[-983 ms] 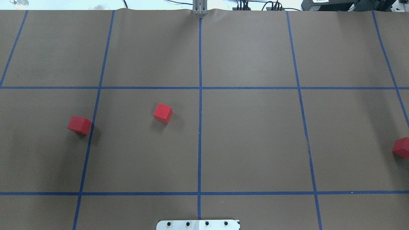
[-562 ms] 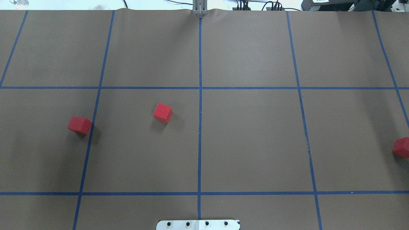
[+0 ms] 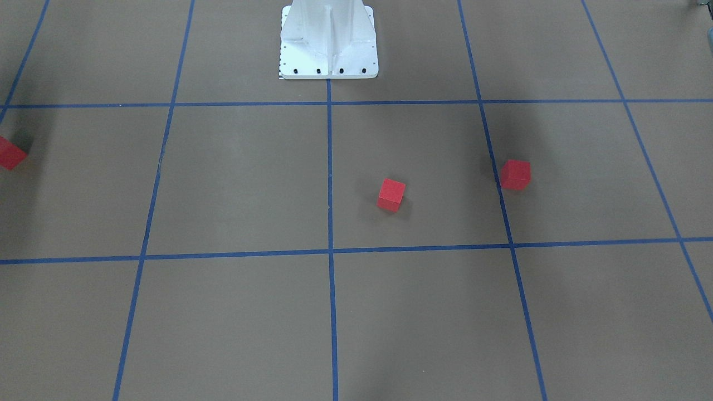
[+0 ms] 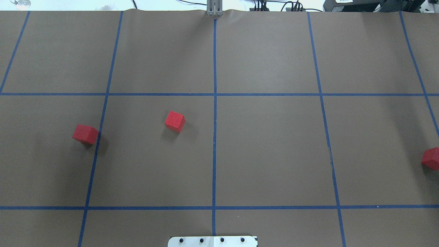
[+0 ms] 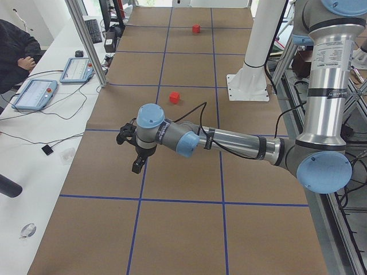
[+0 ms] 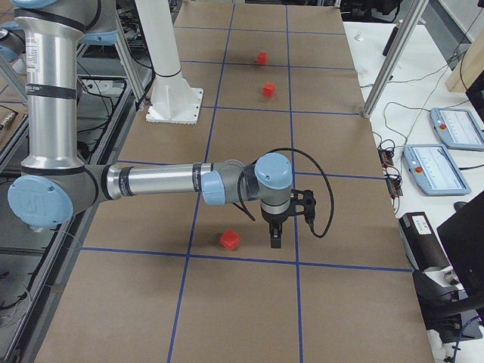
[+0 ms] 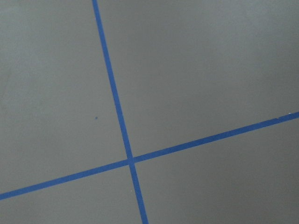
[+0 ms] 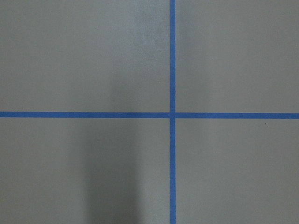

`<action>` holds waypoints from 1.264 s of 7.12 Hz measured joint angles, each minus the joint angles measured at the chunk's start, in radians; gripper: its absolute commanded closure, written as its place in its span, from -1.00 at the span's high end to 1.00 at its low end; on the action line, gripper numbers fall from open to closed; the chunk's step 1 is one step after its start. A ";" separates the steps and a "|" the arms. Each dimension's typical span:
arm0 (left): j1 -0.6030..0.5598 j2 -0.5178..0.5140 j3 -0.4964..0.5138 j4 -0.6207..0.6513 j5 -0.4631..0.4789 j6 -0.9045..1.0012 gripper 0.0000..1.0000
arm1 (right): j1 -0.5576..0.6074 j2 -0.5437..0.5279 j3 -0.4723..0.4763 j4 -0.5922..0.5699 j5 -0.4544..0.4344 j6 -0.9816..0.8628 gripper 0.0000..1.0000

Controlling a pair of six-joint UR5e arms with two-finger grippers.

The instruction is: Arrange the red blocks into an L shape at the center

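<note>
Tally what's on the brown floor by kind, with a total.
Small matte red cubes: 3, one nearest the middle tape line, one on the robot's left touching a blue tape line, one far on its right at the view's edge
White metal robot base plate: 1
Total: 4
</note>
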 measured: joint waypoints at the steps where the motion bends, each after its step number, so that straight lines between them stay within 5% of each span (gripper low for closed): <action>1: 0.046 -0.038 -0.025 -0.006 0.000 -0.037 1.00 | -0.001 0.001 0.000 0.000 0.004 0.000 0.99; 5: 0.340 -0.265 -0.082 -0.003 0.045 -0.616 1.00 | -0.002 0.002 -0.001 0.001 0.009 0.000 0.98; 9: 0.645 -0.482 -0.059 0.161 0.364 -0.811 1.00 | -0.011 0.003 -0.005 0.001 0.007 0.000 0.99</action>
